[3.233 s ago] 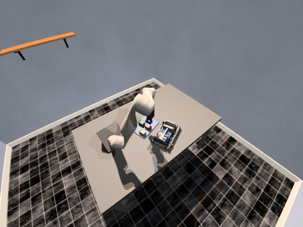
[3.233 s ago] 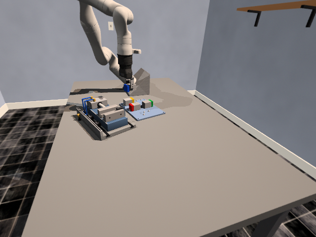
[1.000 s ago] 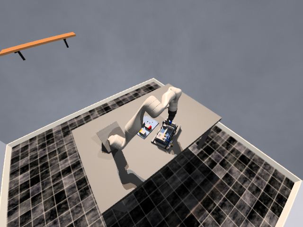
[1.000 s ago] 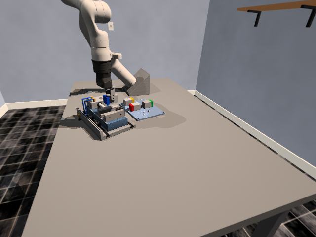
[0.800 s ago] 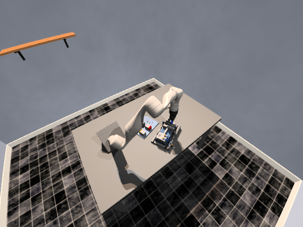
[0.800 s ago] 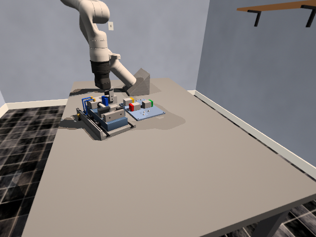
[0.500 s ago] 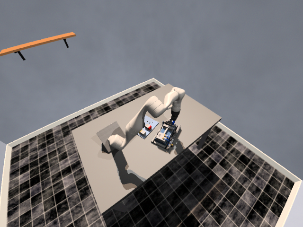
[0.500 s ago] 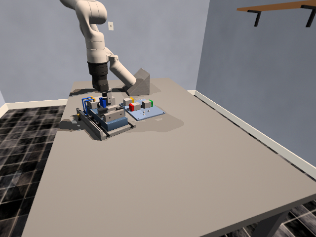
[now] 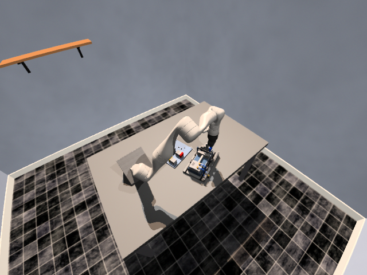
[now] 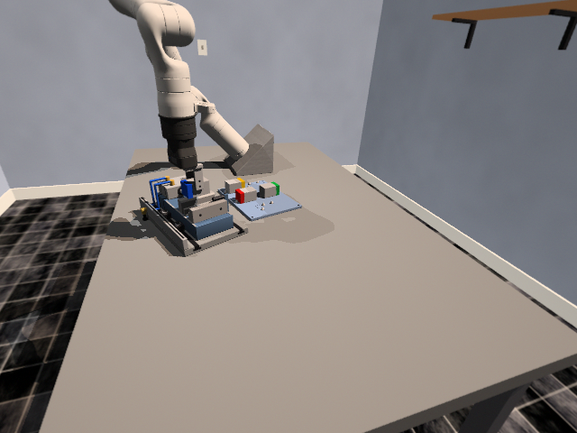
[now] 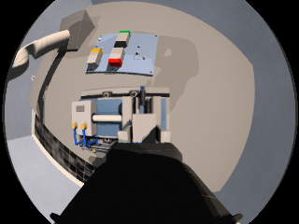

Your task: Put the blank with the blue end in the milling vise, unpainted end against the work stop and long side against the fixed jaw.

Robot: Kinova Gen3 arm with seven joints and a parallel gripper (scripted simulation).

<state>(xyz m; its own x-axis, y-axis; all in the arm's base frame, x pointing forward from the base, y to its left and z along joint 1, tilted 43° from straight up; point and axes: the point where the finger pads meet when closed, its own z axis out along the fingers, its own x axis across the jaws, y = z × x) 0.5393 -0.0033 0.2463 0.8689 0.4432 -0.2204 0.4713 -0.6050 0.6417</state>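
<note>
- Grey-beige table (image 9: 237, 142) (image 10: 303, 302) (image 11: 210, 121), blue-grey walls, dark tiled floor.
- Gripper (image 9: 209, 146) (image 10: 194, 179) (image 11: 144, 131) over vise, pointing down, grasping blue-end blank.
- Blue-end blank (image 9: 210, 148) (image 10: 187, 188) (image 11: 144, 125) at milling vise (image 9: 189, 172) (image 10: 214, 226) (image 11: 84, 112), between the jaws in wrist view; cannot tell if touching bars or work stop.
- Plate (image 9: 187, 148) (image 10: 279, 207) (image 11: 146, 65) near vise, apart from it.
- On plate: red-end blank (image 9: 179, 153) (image 10: 246, 194) (image 11: 116, 56), yellow-end blank (image 9: 172, 161) (image 10: 233, 186) (image 11: 94, 58), green-end blank (image 10: 269, 189) (image 11: 122, 38).
- No plate blank stacked.
</note>
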